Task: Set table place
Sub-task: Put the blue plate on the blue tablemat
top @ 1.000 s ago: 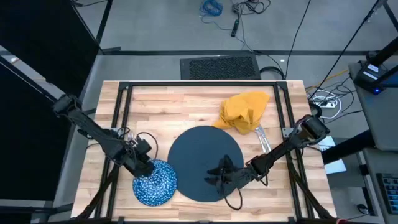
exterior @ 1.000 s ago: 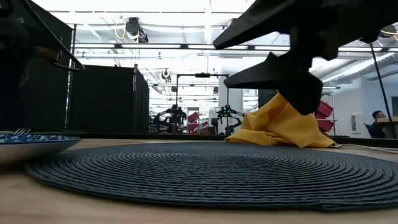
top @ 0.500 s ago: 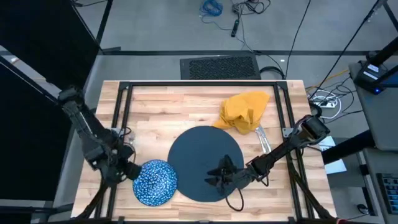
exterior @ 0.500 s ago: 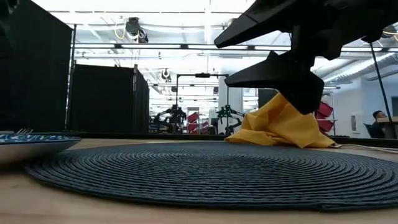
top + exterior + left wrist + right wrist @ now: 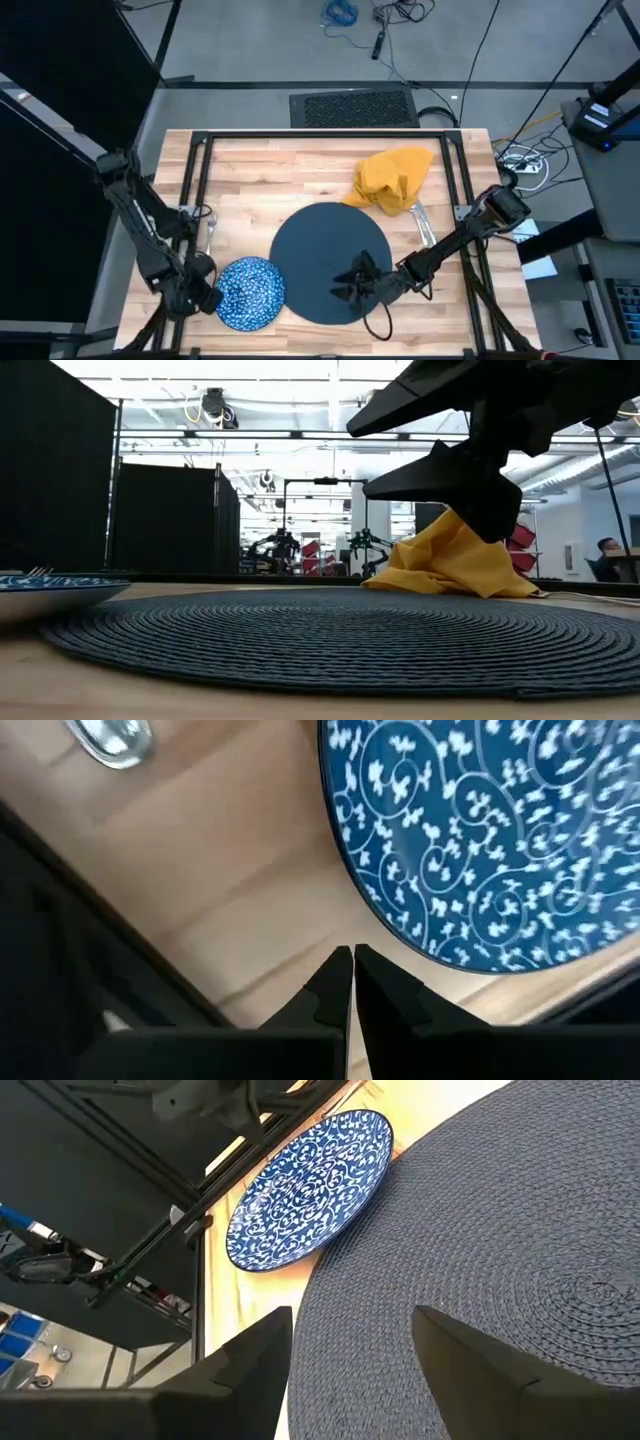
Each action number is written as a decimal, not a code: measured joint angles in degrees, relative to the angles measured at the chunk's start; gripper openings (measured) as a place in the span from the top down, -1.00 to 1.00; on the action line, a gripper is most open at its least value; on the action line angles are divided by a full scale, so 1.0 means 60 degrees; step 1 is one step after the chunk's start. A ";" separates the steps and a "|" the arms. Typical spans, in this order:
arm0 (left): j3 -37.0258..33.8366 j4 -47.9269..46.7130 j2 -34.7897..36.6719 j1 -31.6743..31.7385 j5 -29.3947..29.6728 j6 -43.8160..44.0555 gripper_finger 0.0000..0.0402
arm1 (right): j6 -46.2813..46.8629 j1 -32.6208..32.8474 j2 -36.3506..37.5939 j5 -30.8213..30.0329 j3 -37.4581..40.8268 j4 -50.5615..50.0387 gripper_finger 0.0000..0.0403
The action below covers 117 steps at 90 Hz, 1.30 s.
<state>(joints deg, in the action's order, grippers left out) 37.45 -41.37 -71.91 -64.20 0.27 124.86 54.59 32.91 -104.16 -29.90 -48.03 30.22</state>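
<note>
High view, looking straight down. The table (image 5: 260, 175) of pale wood planks fills the middle of the frame inside its black frame. At centre lies the large dark blue-grey round piece (image 5: 330, 262); the low and right wrist views show its surface as woven in concentric rings, so it reads as a mat (image 5: 340, 635) rather than a hard plate. Touching or just beside its lower-left edge sits the blue-and-white patterned dish (image 5: 249, 292), in the lower left of the frame. The mustard-yellow napkin (image 5: 392, 180) lies crumpled at upper right of the mat, and a silver utensil (image 5: 424, 225) lies just below the napkin, to the right of the mat. More silver cutlery (image 5: 209, 224) lies at left of the frame, above the dish; I cannot tell which pieces.

My left gripper (image 5: 200, 296) is at the dish's left rim, in the lower left of the frame. In the left wrist view my fingers (image 5: 325, 985) stand pressed together with only a hairline gap and nothing between them, their tips over bare wood just beside the dish (image 5: 480, 840).

My right gripper (image 5: 350, 278) hangs over the lower part of the mat. In the right wrist view its fingers (image 5: 255, 1360) are spread wide and hold nothing, with the mat (image 5: 480, 1280) and dish (image 5: 310, 1185) beyond.
</note>
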 joint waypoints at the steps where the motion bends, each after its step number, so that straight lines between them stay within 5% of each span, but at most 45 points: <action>1: 0.0000 0.0013 -0.0050 0.0004 -0.0053 0.0019 1.00 | 0.0000 0.0000 0.0000 0.0001 0.0000 0.0002 0.00; 64: -0.0033 0.0491 -0.0861 0.0210 -0.0580 -0.0223 1.00 | 0.0047 0.0028 0.0000 0.0209 -0.0004 -0.0546 0.03; 78: -0.0051 0.0698 -0.0872 0.0487 -0.0392 -0.0709 1.00 | -0.0013 0.0018 0.0000 0.0243 -0.0004 -0.1126 0.30; 94: -0.0051 0.0697 -0.0887 0.0564 -0.0416 -0.0872 1.00 | -0.0299 0.0015 0.0000 0.0247 -0.0005 -0.1349 0.92; 117: -0.0036 0.0922 -0.1085 0.0653 0.0217 -0.1033 1.00 | 0.0104 0.0015 0.0000 0.0249 -0.0007 -0.1984 1.00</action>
<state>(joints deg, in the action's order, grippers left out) 37.23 -35.84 -78.42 -60.29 1.57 118.66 55.21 32.99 -104.16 -28.40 -48.07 18.31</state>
